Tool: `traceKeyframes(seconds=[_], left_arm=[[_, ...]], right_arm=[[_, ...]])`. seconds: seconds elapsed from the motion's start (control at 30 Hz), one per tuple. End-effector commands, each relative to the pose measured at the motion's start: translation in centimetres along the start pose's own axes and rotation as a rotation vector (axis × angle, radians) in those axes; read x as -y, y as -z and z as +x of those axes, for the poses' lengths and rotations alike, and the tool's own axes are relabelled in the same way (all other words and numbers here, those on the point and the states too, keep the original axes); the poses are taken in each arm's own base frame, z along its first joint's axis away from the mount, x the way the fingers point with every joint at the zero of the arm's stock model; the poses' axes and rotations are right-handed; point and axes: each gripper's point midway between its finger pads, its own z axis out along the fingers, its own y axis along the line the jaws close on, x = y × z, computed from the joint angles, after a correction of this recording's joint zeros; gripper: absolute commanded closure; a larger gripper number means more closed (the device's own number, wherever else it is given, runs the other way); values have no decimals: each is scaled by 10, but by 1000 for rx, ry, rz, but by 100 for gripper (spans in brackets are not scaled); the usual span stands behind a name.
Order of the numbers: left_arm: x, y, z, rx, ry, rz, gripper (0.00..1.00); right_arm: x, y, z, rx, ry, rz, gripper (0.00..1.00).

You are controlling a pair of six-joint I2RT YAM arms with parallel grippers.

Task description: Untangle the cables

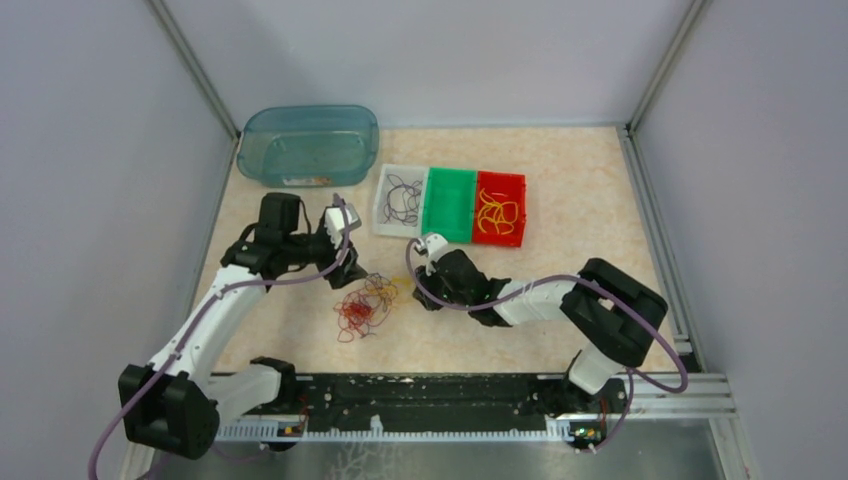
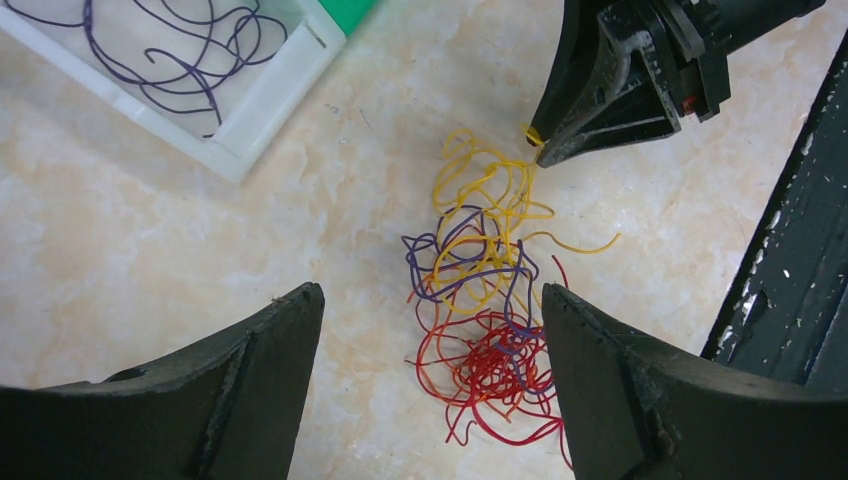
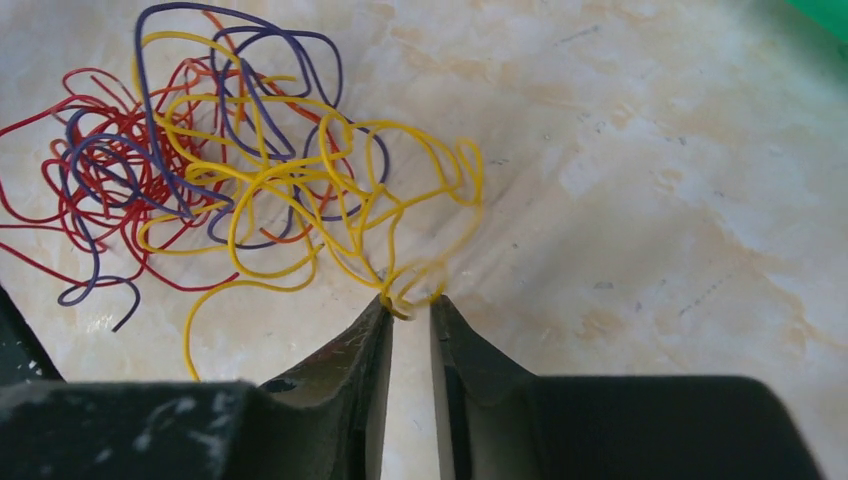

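Note:
The cables (image 1: 365, 305) lie on the table as one tangle of thin yellow, red and purple wires (image 2: 485, 300), between my two arms. My left gripper (image 1: 345, 262) hovers over the red end of the tangle, its fingers (image 2: 270, 350) open wide and empty (image 2: 430, 290). My right gripper (image 1: 415, 285) is down at the yellow end (image 3: 230, 170). Its jaws (image 3: 411, 302) stand a narrow gap apart, with a yellow loop (image 3: 415, 290) lying between the tips. The left wrist view shows the right gripper's tips (image 2: 537, 150) at that same yellow strand.
Three small bins stand behind the tangle: a white one (image 1: 386, 180) holding dark cables, a green one (image 1: 451, 203), and a red one (image 1: 520, 185) holding yellow cables. A blue-green tub (image 1: 310, 145) is at the back left. A black rail (image 1: 400, 390) runs along the near edge.

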Motion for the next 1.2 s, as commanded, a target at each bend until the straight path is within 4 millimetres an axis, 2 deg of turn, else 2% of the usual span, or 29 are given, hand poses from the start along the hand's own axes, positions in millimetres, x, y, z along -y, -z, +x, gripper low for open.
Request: traceKeyframes(seconds=[0.0, 0.07, 0.1, 0.17, 0.33, 0.43, 0.57, 0.77, 0.93, 1.07, 1.17], left_arm=[[0, -14, 4, -22, -11, -6, 14], [3, -13, 0, -54, -29, -1, 11], [6, -12, -3, -57, -49, 11, 9], [5, -12, -11, -50, -70, 11, 8], [-3, -27, -13, -94, -25, 26, 9], [-1, -37, -11, -96, -6, 67, 8], [8, -44, -2, -85, -15, 115, 8], [13, -57, 30, -148, -33, 131, 12], [2, -64, 54, -197, -95, 86, 18], [5, -62, 62, -210, -118, 98, 25], [10, -60, 66, -207, -139, 109, 33]], right_arm=[[-4, 5, -36, 158, -30, 10, 85], [-7, 10, -37, 191, -33, -18, 90], [-9, 12, -36, 204, -36, -32, 87], [-13, 13, -35, 217, -52, -51, 72], [-22, 10, -42, 251, -113, -67, 60], [-21, 2, -41, 242, -99, -39, 59], [-12, -7, -36, 221, -67, 14, 67], [-5, -1, -28, 221, -60, 34, 83], [1, 18, -29, 226, -59, 61, 100], [9, 39, -26, 220, -44, 98, 100], [10, 57, -30, 234, -40, 103, 100]])
